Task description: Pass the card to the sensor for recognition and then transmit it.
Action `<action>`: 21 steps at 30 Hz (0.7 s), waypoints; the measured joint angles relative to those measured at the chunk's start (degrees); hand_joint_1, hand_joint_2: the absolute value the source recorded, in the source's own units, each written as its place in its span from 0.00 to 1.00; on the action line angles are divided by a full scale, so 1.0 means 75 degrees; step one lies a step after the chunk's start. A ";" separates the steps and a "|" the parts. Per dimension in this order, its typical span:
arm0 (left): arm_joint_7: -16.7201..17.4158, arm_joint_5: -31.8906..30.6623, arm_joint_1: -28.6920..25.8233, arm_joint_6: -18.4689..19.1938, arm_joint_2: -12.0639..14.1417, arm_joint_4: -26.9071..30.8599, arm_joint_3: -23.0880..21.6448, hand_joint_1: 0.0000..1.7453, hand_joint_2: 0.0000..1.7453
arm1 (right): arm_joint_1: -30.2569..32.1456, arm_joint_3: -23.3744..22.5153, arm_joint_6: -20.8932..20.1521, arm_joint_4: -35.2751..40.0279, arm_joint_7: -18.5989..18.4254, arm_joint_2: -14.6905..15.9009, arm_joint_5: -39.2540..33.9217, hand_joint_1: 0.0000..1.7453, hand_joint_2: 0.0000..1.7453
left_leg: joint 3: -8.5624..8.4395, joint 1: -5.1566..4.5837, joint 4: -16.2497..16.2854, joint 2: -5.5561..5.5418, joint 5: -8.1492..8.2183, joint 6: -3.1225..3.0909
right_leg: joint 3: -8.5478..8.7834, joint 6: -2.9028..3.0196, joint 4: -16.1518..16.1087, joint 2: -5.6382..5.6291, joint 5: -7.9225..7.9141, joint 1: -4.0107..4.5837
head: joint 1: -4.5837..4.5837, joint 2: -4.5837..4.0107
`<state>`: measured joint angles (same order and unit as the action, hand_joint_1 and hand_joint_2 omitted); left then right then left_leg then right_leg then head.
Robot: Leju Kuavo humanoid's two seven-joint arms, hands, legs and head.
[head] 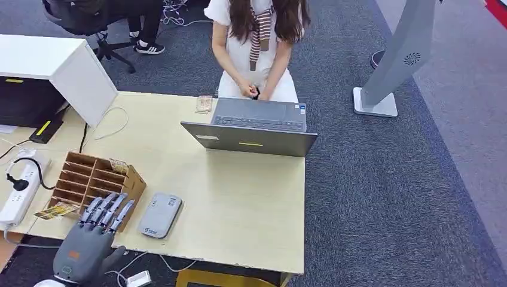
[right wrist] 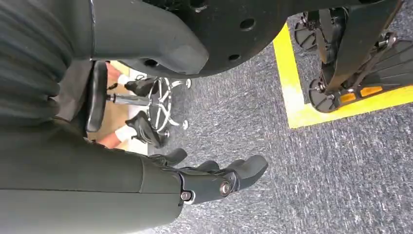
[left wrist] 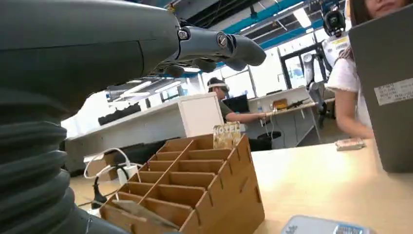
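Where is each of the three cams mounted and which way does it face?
Head view: high on the body, looking down at the pale wooden desk; left hand over the brown wooden slotted card box.
Left wrist view: behind the left hand, low across the desk at the box.
Right wrist view: behind the hanging right hand, facing grey carpet.
Shared: head and left wrist views both show box and grey laptop.

Open grey laptop [head: 254,128] before a seated person [head: 257,45], white power strip [head: 18,188] at the table's [head: 239,203] left edge

The card [left wrist: 227,136] standing in the wooden organizer [left wrist: 195,192] reads "HOTEL".
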<state>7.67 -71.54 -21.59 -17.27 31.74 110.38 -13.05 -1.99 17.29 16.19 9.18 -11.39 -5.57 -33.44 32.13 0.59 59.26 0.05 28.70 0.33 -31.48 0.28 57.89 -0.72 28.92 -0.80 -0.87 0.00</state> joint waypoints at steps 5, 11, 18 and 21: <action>0.0263 -0.0003 -0.0176 -0.0370 -0.0050 0.0015 0.0073 0.00 1.00 | 0.0000 -0.0038 0.0055 0.0000 -0.0017 -0.0017 0.0003 0.00 1.00 | 0.0000 -0.0001 0.0001 -0.0002 0.0000 0.0000 | 0.0002 -0.0001 0.0000 0.0008 -0.0001 -0.0001 | 0.0000 -0.0003; 0.0105 0.0123 -0.0149 -0.1061 -0.0362 -0.0195 0.0513 0.00 1.00 | -0.0002 -0.0038 0.0064 0.0000 -0.0120 -0.0029 0.0082 0.00 1.00 | -0.0003 0.0001 0.0001 -0.0004 0.0000 0.0000 | 0.0004 -0.0001 0.0000 0.0010 -0.0001 -0.0001 | -0.0003 0.0000; -0.0069 0.0207 -0.0121 -0.1157 -0.0682 -0.0489 0.1072 0.00 1.00 | -0.0003 -0.0038 0.0044 0.0003 -0.0122 -0.0029 0.0160 0.00 1.00 | -0.0003 0.0002 0.0001 -0.0004 0.0000 0.0000 | 0.0003 0.0000 0.0000 0.0010 -0.0001 0.0000 | 0.0000 0.0000; -0.0166 0.0236 -0.0054 -0.1175 -0.0813 -0.0655 0.1218 0.00 1.00 | -0.0003 -0.0038 0.0026 0.0003 -0.0119 -0.0029 0.0186 0.00 1.00 | -0.0003 0.0001 0.0001 -0.0005 0.0000 0.0000 | 0.0005 -0.0001 0.0000 0.0011 -0.0001 0.0000 | 0.0000 0.0000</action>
<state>6.43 -69.77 -21.99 -26.08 25.64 105.47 -3.91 -2.01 17.00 16.39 9.20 -12.28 -5.79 -32.04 32.11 0.60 59.26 0.01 28.69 0.33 -31.45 0.28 57.89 -0.64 28.91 -0.80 -0.87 0.00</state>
